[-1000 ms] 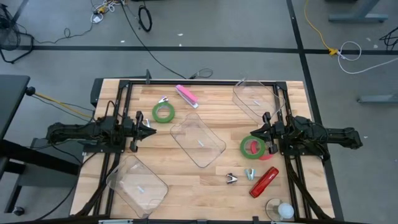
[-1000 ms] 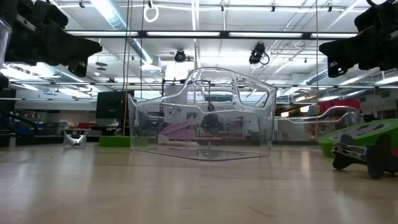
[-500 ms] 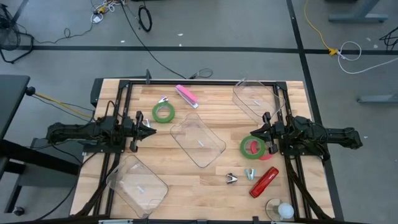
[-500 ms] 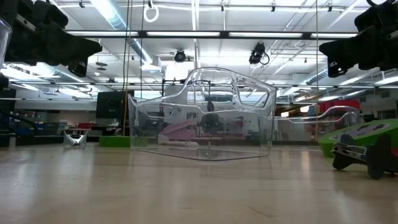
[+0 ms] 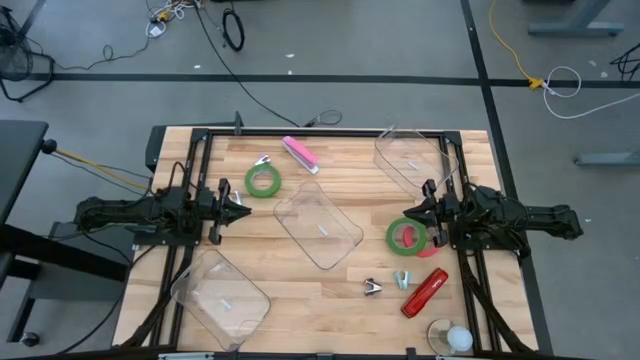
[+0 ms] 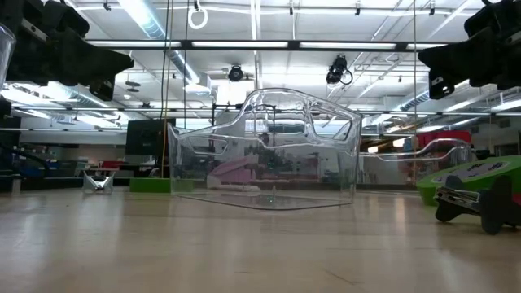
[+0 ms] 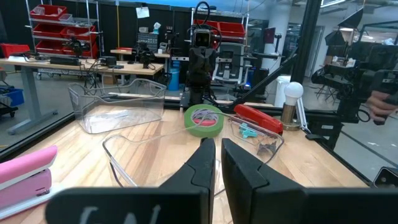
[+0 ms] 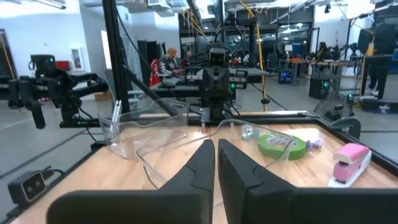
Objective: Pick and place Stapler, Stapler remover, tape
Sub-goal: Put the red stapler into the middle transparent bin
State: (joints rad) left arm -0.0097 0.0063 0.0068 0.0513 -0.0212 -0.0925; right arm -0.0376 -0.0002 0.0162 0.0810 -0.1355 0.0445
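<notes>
From above, nothing is changing since a second ago: the left gripper (image 5: 240, 211) is waiting at nine o'clock, the right gripper (image 5: 412, 219) at three, so no pick has begun. Green tape (image 5: 263, 181) is lying at eleven, the pink stapler (image 5: 299, 153) at twelve, stacked tape (image 5: 407, 237) beside the right gripper.

At table level, the clear tray (image 6: 264, 155) is sitting untouched.

Both wrist views are showing the fingers (image 7: 202, 163) pressed shut, holding nothing.

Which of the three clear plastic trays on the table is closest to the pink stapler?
The middle clear tray, lying at the table's centre. The pink stapler sits just beyond its far corner, while the tray by the right arm and the tray at the near-left corner lie farther off.
</notes>
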